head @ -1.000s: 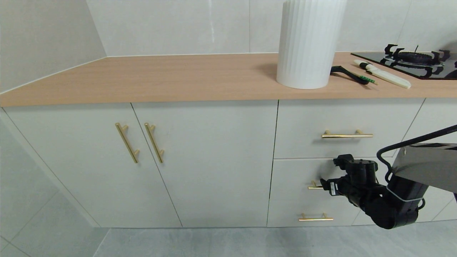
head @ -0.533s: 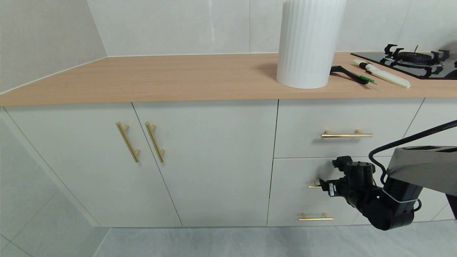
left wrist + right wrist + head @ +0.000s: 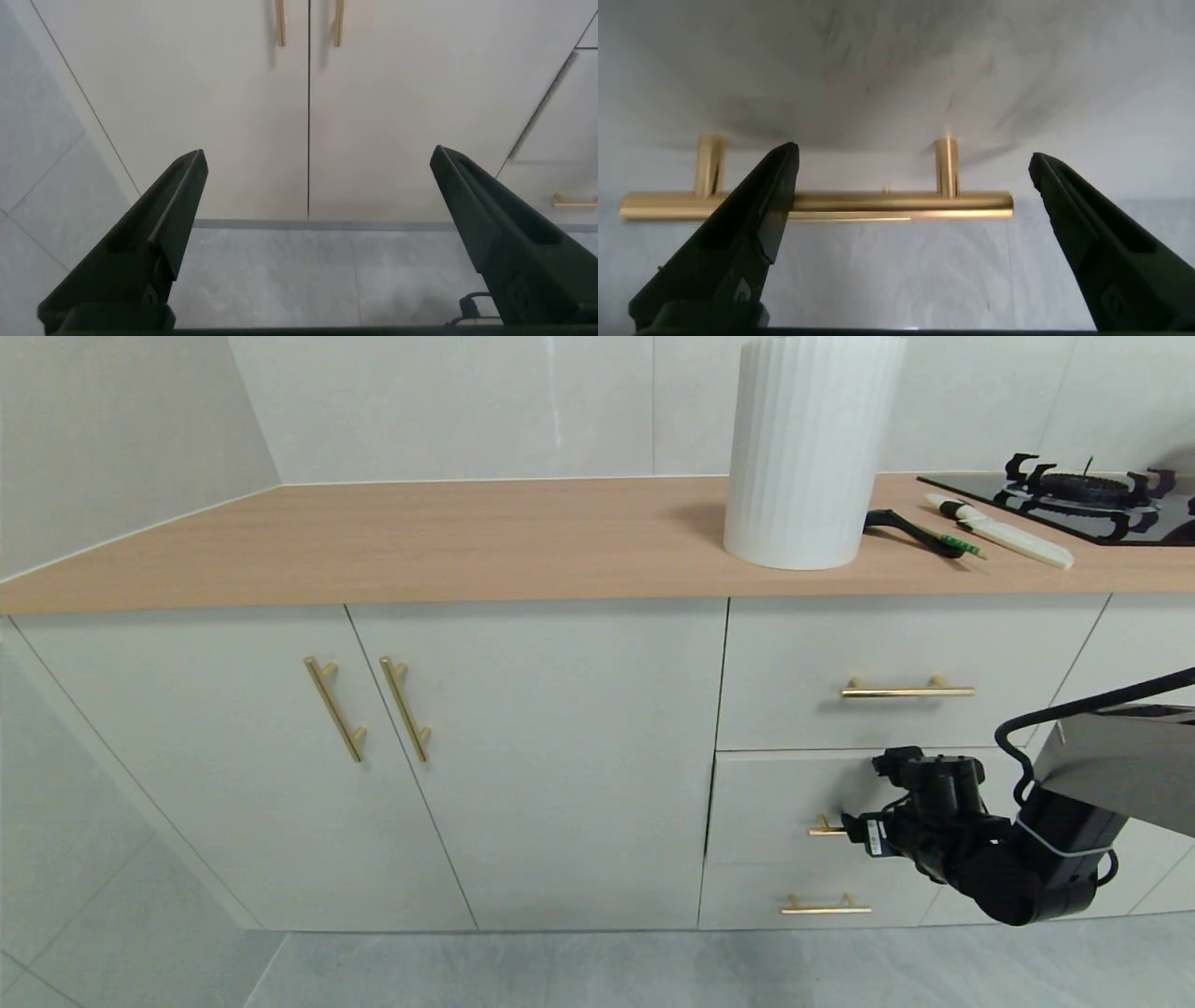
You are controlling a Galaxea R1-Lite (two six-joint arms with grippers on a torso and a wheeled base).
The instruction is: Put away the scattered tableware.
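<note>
The right hand (image 3: 848, 825) is a blocky matte-black unit with a small white label (image 3: 870, 832) on its side. Just behind it sits a rounded black wrist joint (image 3: 1008, 891), ringed by a thin pale wire (image 3: 1060, 847). Behind that comes a flat-sided grey arm link (image 3: 1120, 775), and a black cable (image 3: 1102, 696) arcs over the link from behind the hand. The left hand (image 3: 316, 163) has two dark wedge-shaped fingers (image 3: 159, 233) that taper toward blunt tips, with plain flat inner faces.

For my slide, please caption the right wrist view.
Open black right gripper facing the brass bar handle of a pale drawer.
</note>
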